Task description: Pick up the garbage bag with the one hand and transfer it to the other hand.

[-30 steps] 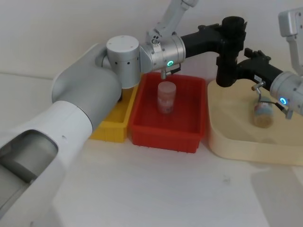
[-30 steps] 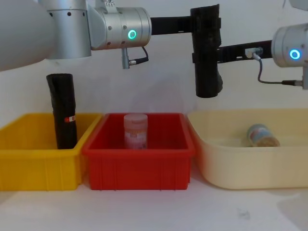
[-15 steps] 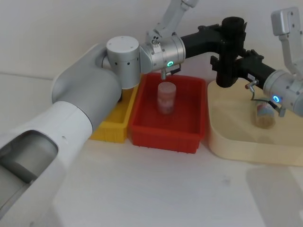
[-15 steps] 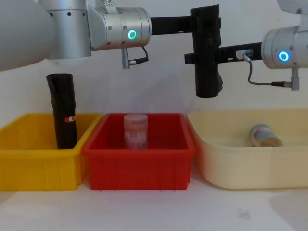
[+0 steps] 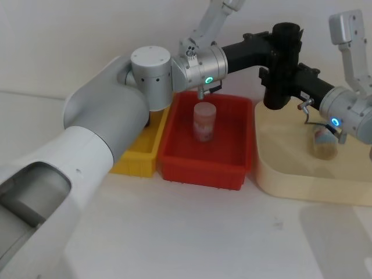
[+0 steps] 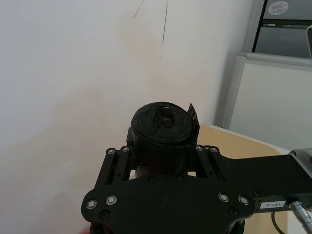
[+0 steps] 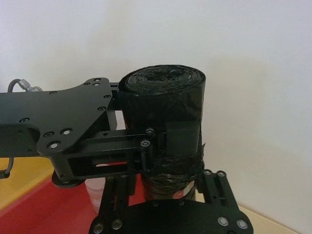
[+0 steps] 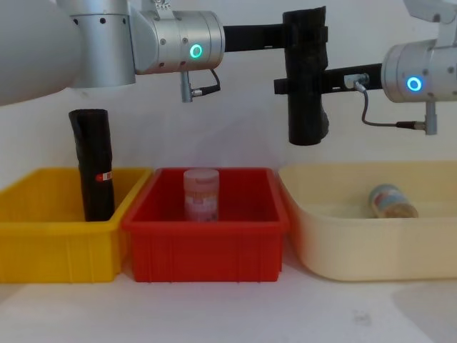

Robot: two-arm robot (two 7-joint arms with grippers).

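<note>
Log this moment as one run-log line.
phase: handover | garbage bag: upright, airborne | left gripper: clamps upper part | right gripper: around middle, grip unclear | bins below: untouched

robot test lab, bare white wall (image 8: 243,121), white table (image 8: 228,314), coloured sorting bins (image 8: 207,250)

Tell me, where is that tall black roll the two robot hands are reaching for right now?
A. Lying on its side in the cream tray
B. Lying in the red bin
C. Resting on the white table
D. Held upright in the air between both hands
D: the garbage bag hangs upright above the bins, with the left hand at its upper part and the right hand around it lower down.
</note>
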